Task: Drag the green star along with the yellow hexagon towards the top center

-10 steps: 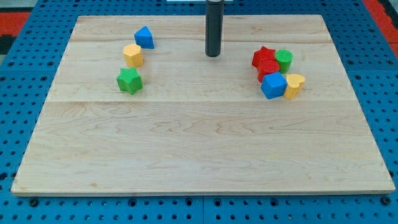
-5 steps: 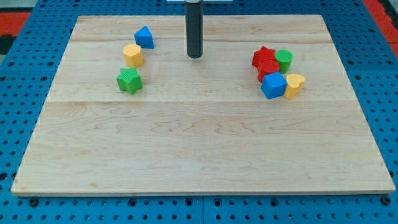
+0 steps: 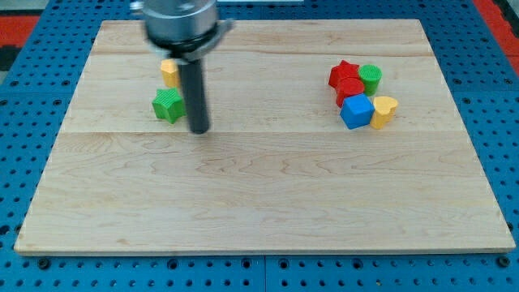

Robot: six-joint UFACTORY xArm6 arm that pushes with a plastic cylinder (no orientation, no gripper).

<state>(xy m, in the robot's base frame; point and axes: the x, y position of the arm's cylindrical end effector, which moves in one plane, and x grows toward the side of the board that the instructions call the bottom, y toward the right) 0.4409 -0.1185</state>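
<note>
No text, label or number can be read anywhere. The blocks and board carry no markings.

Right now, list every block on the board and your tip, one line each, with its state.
my tip: down on the board, just to the view's right of the green star
green star: flat, below the yellow hexagon
yellow hexagon: partly hidden by the arm
red star: clustered at the view's right
red block: clustered
green cylinder: clustered
blue cube: clustered
yellow heart: clustered

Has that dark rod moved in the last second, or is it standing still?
Yes. My tip has gone from near the board's top centre toward the view's left and bottom, ending just right of the green star, which stayed put.
</note>
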